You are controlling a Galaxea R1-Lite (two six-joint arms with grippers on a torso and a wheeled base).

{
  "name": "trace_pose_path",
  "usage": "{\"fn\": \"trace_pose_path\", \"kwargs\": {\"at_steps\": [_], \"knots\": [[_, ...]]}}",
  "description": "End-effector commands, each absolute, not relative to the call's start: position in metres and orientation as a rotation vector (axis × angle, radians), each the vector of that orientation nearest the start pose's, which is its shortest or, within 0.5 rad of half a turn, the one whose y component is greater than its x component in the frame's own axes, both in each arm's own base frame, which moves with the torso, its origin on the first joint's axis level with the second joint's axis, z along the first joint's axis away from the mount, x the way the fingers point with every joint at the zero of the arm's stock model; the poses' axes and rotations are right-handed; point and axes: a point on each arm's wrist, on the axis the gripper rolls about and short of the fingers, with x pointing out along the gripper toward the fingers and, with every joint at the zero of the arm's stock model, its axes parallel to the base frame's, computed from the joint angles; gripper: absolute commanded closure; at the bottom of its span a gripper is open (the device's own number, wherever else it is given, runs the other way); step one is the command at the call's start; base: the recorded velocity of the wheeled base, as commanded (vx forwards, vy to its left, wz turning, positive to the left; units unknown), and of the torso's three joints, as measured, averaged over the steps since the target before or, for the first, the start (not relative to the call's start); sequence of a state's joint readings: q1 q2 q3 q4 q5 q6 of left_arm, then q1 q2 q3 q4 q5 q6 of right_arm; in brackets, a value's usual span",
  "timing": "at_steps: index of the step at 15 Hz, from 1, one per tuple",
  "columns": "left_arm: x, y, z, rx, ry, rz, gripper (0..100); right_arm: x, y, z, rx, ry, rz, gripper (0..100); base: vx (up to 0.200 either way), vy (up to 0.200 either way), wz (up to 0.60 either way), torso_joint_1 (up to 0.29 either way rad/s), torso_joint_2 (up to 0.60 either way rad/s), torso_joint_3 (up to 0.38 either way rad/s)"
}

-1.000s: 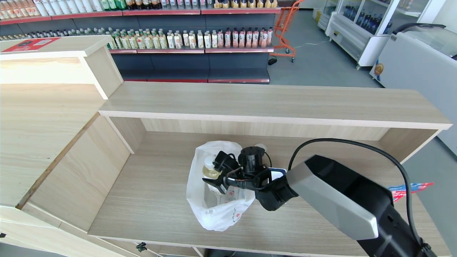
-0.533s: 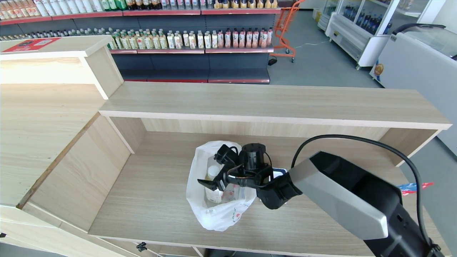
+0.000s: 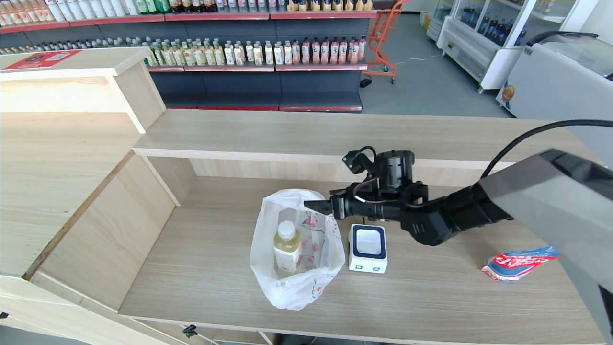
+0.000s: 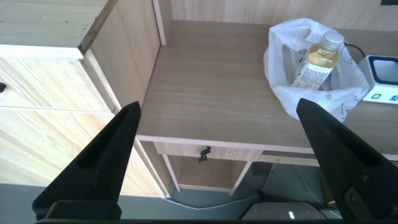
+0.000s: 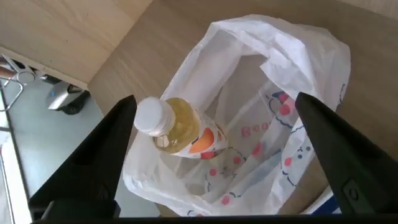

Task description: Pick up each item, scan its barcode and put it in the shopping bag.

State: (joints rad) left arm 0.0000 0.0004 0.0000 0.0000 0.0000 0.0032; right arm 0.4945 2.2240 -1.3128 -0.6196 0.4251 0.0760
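Note:
A white shopping bag (image 3: 306, 282) stands open on the wooden counter (image 3: 201, 268). A yellow-drink bottle (image 3: 287, 247) with a white cap is upright inside it. My right gripper (image 3: 318, 207) hovers open and empty above the bag's right rim, behind the white-and-blue scanner (image 3: 368, 241). A red-and-blue snack packet (image 3: 519, 263) lies at the counter's right. The right wrist view looks down between open fingers (image 5: 216, 102) onto the bag (image 5: 280, 74) and the bottle (image 5: 180, 130). My left gripper (image 4: 219, 106) is open and empty, off the counter's front-left edge, with the bag (image 4: 283, 93) and the bottle (image 4: 320, 59) farther off.
A raised shelf board (image 3: 364, 139) runs along the back of the counter, close above my right wrist. A side wall (image 3: 110, 225) closes the counter on the left. Store shelves of bottles (image 3: 249, 52) and freezers (image 3: 555, 81) stand beyond.
My right gripper let go of the bottle inside the bag, then rose and drew back to the right. The bottle now stands in the bag, and the scanner and snack packet are uncovered.

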Motion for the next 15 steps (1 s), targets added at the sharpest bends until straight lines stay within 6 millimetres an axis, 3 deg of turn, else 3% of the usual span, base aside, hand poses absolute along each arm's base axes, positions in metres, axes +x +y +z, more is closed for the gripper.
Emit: {"fn": "trace_pose_path", "kwargs": {"at_steps": [1,2,4,8,13,15], "knots": [[-0.023,0.000,0.075,0.003,0.000,0.000,0,0.318,0.140,0.200,0.169,0.394,0.836,0,0.000,0.000,0.00,0.000,0.00,0.000],[-0.023,0.000,0.075,0.003,0.000,0.000,0,0.292,0.123,0.217,0.184,0.422,0.823,0,0.000,0.000,0.00,0.000,0.00,0.000],[-0.023,0.000,0.075,0.003,0.000,0.000,0,0.263,0.096,0.236,0.200,0.469,0.758,0,0.000,0.000,0.00,0.000,0.00,0.000],[-0.023,0.000,0.075,0.003,0.000,0.000,0,0.242,0.052,0.254,0.220,0.457,0.558,0,0.000,0.000,0.00,0.000,0.00,0.000],[-0.023,0.000,0.075,0.003,0.000,0.000,0,0.234,0.042,0.256,0.220,0.451,0.493,0,0.000,0.000,0.00,0.000,0.00,0.000],[-0.023,0.000,0.075,0.003,0.000,0.000,0,0.227,0.039,0.251,0.219,0.459,0.463,0,-0.200,0.000,0.00,-0.002,0.00,0.005]]}}
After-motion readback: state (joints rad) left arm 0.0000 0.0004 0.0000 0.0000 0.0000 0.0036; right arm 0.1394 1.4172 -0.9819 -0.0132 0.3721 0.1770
